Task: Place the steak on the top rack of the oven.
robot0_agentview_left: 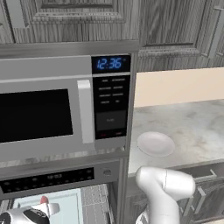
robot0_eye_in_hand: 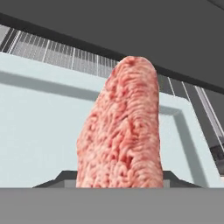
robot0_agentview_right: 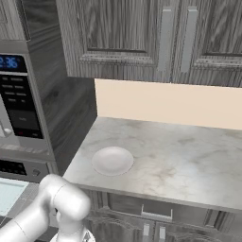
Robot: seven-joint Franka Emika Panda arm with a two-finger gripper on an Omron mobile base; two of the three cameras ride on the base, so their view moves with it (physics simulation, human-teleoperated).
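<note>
The steak [robot0_eye_in_hand: 120, 131], a raw red-pink slab with a coarse, pebbled grain and a rounded upper end, stood on end in the hand view, gripped at its lower end by the jaws, which were closed almost fully on it (the fingertips themselves were hidden behind the meat). It hung just above a pale blue-white tray [robot0_eye_in_hand: 39, 127] with a raised rim, which lay on the top rack [robot0_eye_in_hand: 65, 54], a flat grid of thin grey wires showing past the tray's far edge under the dark roof of the oven cavity.

From the left base view, the gripper [robot0_agentview_left: 43, 202] sat low inside the open oven [robot0_agentview_left: 61, 175], below its long black control strip with pale markings, a red tip of meat just showing. Above was the steel-fronted microwave [robot0_agentview_left: 43, 113] with its blue clock. To the right, a round white plate [robot0_agentview_left: 155, 143] lay bare on the marbled counter [robot0_agentview_left: 188, 127].

The carry appeared to be done and the placing in hand. The next move would likely call for lowering the steak until it rested flat, then opening the jaws and drawing back without dragging it.
</note>
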